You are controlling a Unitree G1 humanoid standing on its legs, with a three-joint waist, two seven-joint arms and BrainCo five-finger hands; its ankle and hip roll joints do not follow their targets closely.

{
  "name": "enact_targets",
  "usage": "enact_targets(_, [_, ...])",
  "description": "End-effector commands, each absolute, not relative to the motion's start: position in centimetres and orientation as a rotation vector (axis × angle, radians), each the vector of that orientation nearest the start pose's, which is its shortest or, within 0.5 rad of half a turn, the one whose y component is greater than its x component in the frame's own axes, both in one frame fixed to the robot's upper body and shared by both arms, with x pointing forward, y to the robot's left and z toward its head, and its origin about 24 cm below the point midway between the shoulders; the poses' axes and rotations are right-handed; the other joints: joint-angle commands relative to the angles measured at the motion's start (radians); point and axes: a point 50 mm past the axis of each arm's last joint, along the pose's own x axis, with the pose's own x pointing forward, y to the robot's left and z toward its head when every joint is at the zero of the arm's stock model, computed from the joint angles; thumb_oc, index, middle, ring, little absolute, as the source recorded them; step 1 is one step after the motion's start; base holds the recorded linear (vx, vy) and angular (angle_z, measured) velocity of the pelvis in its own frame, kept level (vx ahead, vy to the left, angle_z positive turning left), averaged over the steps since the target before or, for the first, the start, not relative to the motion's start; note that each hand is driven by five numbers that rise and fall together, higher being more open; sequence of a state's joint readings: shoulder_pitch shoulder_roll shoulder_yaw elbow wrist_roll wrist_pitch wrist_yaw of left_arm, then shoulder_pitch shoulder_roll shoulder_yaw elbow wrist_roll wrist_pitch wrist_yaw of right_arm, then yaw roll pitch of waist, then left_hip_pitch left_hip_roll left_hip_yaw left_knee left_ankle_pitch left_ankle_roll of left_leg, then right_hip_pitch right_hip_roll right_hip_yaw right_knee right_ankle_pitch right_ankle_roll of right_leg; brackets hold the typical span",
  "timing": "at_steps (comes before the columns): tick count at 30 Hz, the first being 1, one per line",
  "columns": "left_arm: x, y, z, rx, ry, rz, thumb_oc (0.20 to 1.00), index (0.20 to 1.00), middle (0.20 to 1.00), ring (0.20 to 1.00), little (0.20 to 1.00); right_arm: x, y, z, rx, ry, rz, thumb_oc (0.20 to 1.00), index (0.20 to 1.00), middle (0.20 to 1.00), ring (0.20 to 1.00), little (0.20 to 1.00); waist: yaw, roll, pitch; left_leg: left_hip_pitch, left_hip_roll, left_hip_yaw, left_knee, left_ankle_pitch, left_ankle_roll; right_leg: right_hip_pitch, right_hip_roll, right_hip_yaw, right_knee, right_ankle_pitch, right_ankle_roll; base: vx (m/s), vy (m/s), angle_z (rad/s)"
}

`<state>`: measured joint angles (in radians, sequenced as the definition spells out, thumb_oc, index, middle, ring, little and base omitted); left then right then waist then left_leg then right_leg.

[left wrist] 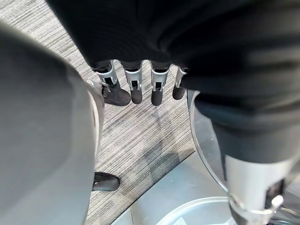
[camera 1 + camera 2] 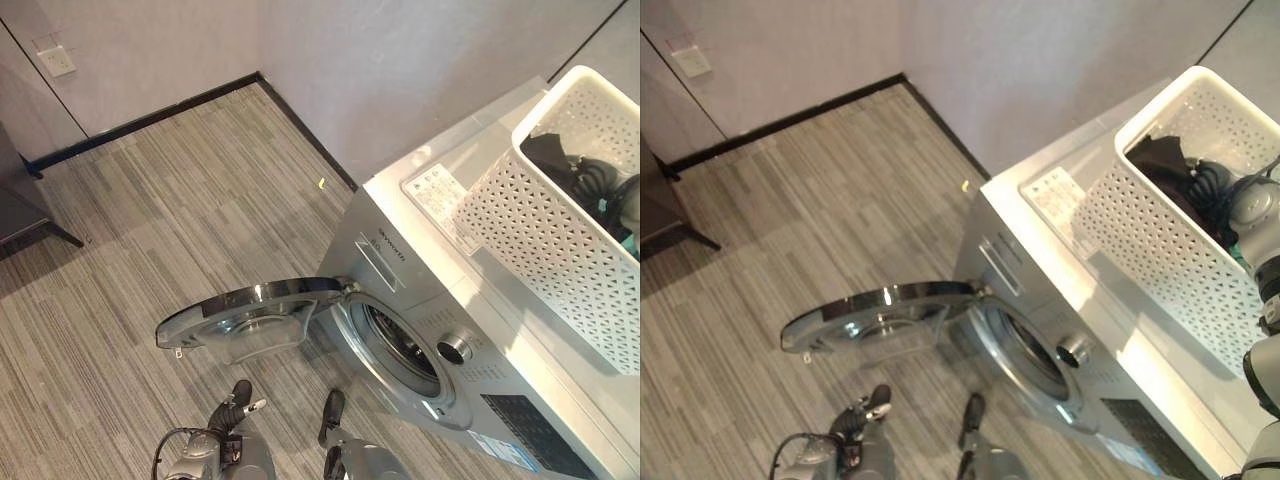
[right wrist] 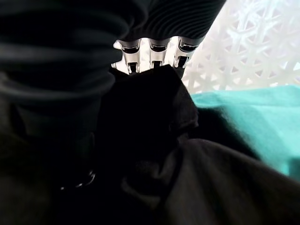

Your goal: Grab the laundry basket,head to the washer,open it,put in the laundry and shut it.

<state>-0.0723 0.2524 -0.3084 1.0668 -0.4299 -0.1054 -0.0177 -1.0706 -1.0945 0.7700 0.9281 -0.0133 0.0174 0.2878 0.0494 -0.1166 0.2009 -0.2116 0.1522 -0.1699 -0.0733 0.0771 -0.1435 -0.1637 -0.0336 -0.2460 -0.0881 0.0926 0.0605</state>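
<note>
A white perforated laundry basket (image 2: 540, 230) stands on top of the silver washer (image 2: 420, 215) at the right. Black laundry (image 2: 1155, 160) and a teal cloth (image 3: 243, 108) lie inside it. My right hand (image 2: 1218, 186) reaches down into the basket, and black cloth (image 3: 150, 108) is bunched right against it. The washer's round door (image 2: 250, 315) is swung wide open to the left, so the dark drum opening (image 2: 400, 345) is bare. My left hand (image 1: 136, 89) hangs low over the floor near the door, open, fingers straight and holding nothing.
Striped grey floor (image 2: 180, 200) stretches left of the washer to a wall with a black baseboard (image 2: 150, 118) and a socket (image 2: 56, 61). A dark piece of furniture (image 2: 25, 215) stands at the far left. A small yellow scrap (image 2: 321, 183) lies by the wall.
</note>
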Motion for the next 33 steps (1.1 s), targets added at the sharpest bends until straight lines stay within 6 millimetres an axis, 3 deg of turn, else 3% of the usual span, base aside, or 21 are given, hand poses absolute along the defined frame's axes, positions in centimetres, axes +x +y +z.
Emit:
enact_targets(1, [17.0, 19.7, -13.4, 0.039, 0.872, -0.021, 1.0, 1.0, 1.0, 1.0, 1.0, 36.0, -32.2, 15.5, -1.293, 0.497, 0.204, 0.2, 0.2, 0.2, 0.2, 0.2, 0.029, -0.017, 0.054, 0.057, 0.003, 0.06, -0.002, -0.032, 0.042, -0.013, -0.025, 0.094, 0.059, -0.114, 0.022, 0.0, 0.0, 0.0])
enact_targets(7, [17.3, 19.4, -13.3, 0.044, 0.867, -0.03, 1.0, 1.0, 1.0, 1.0, 1.0, 36.1, -32.7, 16.0, -1.275, 0.487, 0.165, 0.2, 0.2, 0.2, 0.2, 0.2, 0.023, -0.007, 0.043, 0.07, 0.002, 0.062, -0.009, -0.035, 0.044, -0.007, -0.03, 0.096, 0.06, -0.113, 0.025, 0.0, 0.005, 0.0])
enact_targets(17, [16.2, 20.1, -14.0, 0.072, 0.934, 0.0, 1.0, 1.0, 1.0, 1.0, 1.0, 36.3, -35.2, 20.1, -1.103, 0.369, -0.099, 0.2, 0.2, 0.2, 0.2, 0.2, 0.012, -0.012, 0.001, 0.121, 0.001, 0.077, -0.011, -0.055, 0.049, 0.031, -0.035, 0.102, 0.065, -0.12, 0.029, 0.0, 0.006, -0.01])
enact_targets(22, [15.2, 21.0, -14.5, 0.087, 0.977, 0.033, 1.0, 1.0, 1.0, 1.0, 1.0, 35.7, -36.2, 25.0, -0.936, 0.165, -0.224, 0.2, 0.2, 0.2, 0.2, 0.2, -0.002, -0.021, -0.042, 0.172, 0.0, 0.087, -0.012, -0.074, 0.051, 0.071, -0.039, 0.105, 0.081, -0.135, 0.032, 0.05, 0.023, -0.01])
enact_targets(26, [14.4, 21.2, -14.7, 0.077, 0.994, 0.037, 1.0, 1.0, 1.0, 1.0, 1.0, 34.6, -35.6, 29.0, -0.867, -0.041, -0.217, 0.2, 0.2, 0.2, 0.2, 0.2, -0.021, -0.026, -0.078, 0.212, -0.005, 0.102, -0.01, -0.093, 0.053, 0.103, -0.043, 0.113, 0.086, -0.142, 0.037, 0.05, 0.036, -0.04])
enact_targets(33, [13.2, 21.3, -15.1, 0.088, 1.022, 0.023, 1.0, 1.0, 1.0, 1.0, 1.0, 32.3, -35.3, 34.1, -0.75, -0.3, -0.231, 0.2, 0.2, 0.2, 0.2, 0.2, -0.049, -0.025, -0.128, 0.261, -0.017, 0.129, -0.007, -0.119, 0.059, 0.134, -0.053, 0.133, 0.092, -0.144, 0.047, 0.02, 0.039, -0.12])
